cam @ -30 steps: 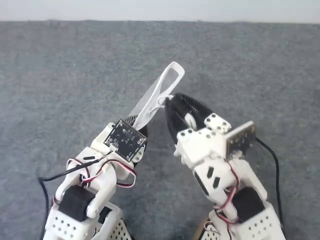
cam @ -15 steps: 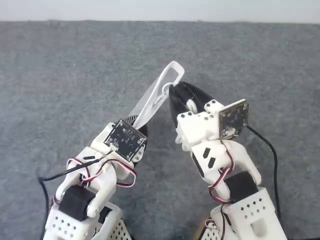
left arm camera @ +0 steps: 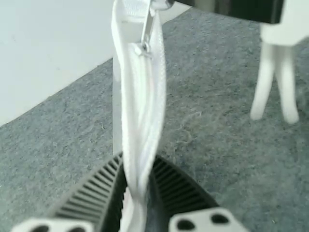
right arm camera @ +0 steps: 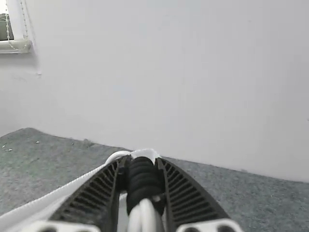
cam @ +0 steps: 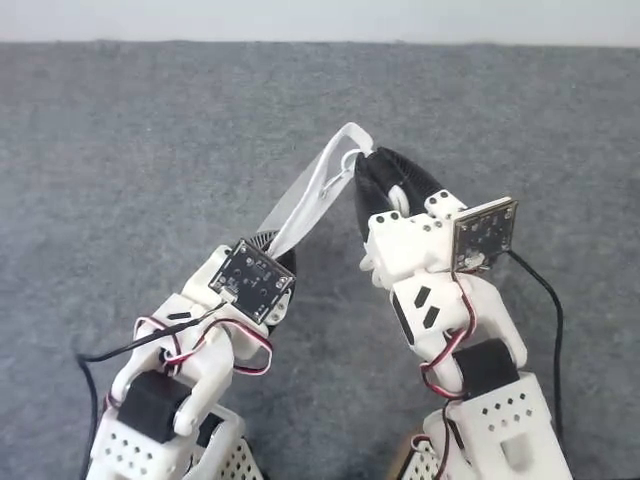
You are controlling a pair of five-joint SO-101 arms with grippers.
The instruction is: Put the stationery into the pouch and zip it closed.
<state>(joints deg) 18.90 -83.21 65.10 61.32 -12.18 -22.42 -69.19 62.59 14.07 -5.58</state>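
A white see-through pouch (cam: 310, 190) hangs in the air between both arms, stretched slantwise above the grey table. My left gripper (cam: 278, 243) is shut on its near end, and in the left wrist view the zipper line (left arm camera: 142, 121) runs away from the black jaws. The slider (left arm camera: 143, 48) sits close to the far end, its pull tab (left arm camera: 150, 17) leading up into the other arm's black jaws. My right gripper (cam: 362, 162) is shut on that zipper pull beside the pouch's far corner (right arm camera: 141, 154). What lies inside the pouch cannot be made out.
Grey carpet-like table surface (cam: 130, 130) stretches all around, with a pale wall (right arm camera: 193, 72) beyond its far edge. A white part of the right arm (left arm camera: 275, 77) hangs to one side of the pouch. Cables (cam: 150, 335) trail off both arms.
My right gripper has moved along the pouch toward its far end, taking the zipper pull with it. The left arm has kept still, holding the near end.
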